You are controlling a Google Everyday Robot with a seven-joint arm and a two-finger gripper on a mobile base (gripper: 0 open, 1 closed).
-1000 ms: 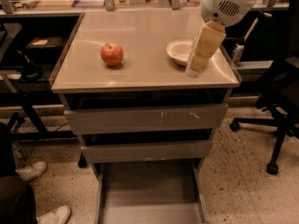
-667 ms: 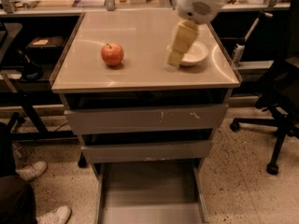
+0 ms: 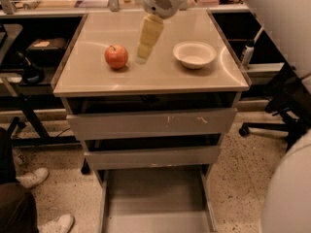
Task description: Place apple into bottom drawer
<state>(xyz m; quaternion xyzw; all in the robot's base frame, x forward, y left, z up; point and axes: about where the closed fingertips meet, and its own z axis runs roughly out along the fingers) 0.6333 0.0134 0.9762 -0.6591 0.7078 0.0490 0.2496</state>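
The red-orange apple with a short dark stem sits on the beige cabinet top, left of centre. My gripper hangs from the white arm above the top, just right of the apple and apart from it. The bottom drawer is pulled out below the two grey-fronted drawers, and its flat grey floor shows nothing in it.
A shallow white bowl stands on the right of the top. The two upper drawers stick out slightly. A person's white shoes are on the floor at the left. An office chair base is at the right.
My arm has swung left across the top, from over the white bowl to beside the apple. The bowl now shows in full. The apple has not moved.
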